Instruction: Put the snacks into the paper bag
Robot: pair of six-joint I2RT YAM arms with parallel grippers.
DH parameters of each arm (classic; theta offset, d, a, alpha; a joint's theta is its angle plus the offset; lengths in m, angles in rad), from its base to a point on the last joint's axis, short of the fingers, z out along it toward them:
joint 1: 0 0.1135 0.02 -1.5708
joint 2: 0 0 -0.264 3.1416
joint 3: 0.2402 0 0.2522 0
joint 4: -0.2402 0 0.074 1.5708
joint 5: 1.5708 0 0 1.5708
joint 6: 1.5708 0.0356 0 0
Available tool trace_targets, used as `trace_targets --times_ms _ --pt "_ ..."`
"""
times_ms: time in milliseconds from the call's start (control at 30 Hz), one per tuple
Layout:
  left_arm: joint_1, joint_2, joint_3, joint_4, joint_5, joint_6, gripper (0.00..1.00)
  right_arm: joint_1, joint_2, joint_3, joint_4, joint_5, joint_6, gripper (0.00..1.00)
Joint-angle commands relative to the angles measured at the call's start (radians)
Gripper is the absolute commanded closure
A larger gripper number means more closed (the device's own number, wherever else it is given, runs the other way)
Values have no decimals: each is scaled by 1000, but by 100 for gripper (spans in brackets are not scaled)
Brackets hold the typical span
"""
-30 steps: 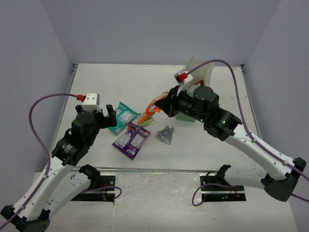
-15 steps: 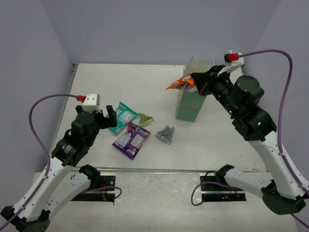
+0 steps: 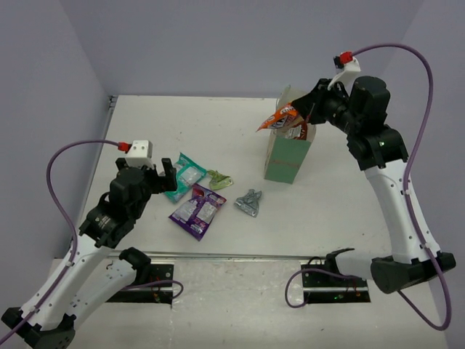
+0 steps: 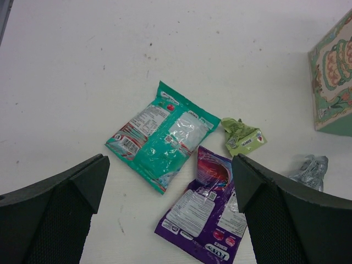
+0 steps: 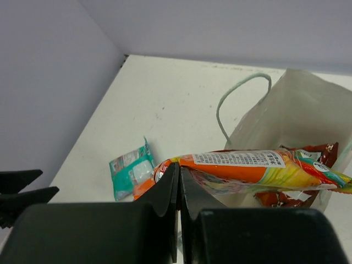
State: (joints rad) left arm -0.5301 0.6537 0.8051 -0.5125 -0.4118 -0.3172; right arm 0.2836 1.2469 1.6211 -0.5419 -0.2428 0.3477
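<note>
The mint-green paper bag (image 3: 289,158) (image 4: 334,91) stands upright at the back right, its cream inside (image 5: 300,110) showing. My right gripper (image 3: 302,116) (image 5: 179,171) is shut on one end of the orange snack packet (image 3: 279,119) (image 5: 247,164), holding it level over the bag's mouth. A red packet (image 5: 309,150) lies inside the bag. On the table lie the teal (image 3: 183,174) (image 4: 163,135), purple (image 3: 197,209) (image 4: 212,212), green (image 3: 220,178) (image 4: 243,136) and silver (image 3: 248,201) (image 4: 309,170) packets. My left gripper (image 3: 166,177) (image 4: 170,165) hangs open above the teal and purple ones.
Pale walls close the table (image 3: 218,123) in at the back and both sides. The bag's thin handle (image 5: 237,98) loops up at its left rim. Purple cables (image 3: 65,156) arc over both arms.
My right arm has carried the orange packet up from the table's middle to above the bag's mouth. The left arm and the packets on the table have stayed put.
</note>
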Motion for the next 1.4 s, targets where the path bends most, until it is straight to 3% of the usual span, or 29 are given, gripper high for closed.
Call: trace_targets --times_ms 0,333,400,433,467,500,600,767,933,1067,1300,1367 --pt "8 3 -1 40 5 23 0 -53 17 60 22 -249 31 100" --pt "15 6 -1 40 8 24 0 -159 60 3 89 -418 108 100" --pt "15 9 -1 42 8 24 0 -162 66 9 91 -426 125 81" --pt "16 8 -1 42 10 24 0 -162 66 11 92 -426 125 56" --pt "16 9 -1 40 10 24 0 -162 62 10 95 -426 128 44" --pt "15 9 -3 40 10 24 0 -162 57 7 97 -421 129 35" --pt "16 9 -1 40 10 24 0 -162 33 2 105 -398 132 23" --pt "24 4 -4 57 41 32 0 -161 -9 -21 148 -424 165 18" --pt "25 14 -6 57 42 30 0 -60 -88 -12 84 -265 64 2" --pt "27 55 3 40 42 17 0 25 -128 -12 43 -173 19 1" --pt "30 167 40 -30 73 -100 0 130 -225 -216 114 -188 -5 1" --pt "32 210 49 -57 85 -131 0 195 -233 -239 88 -132 -59 1"
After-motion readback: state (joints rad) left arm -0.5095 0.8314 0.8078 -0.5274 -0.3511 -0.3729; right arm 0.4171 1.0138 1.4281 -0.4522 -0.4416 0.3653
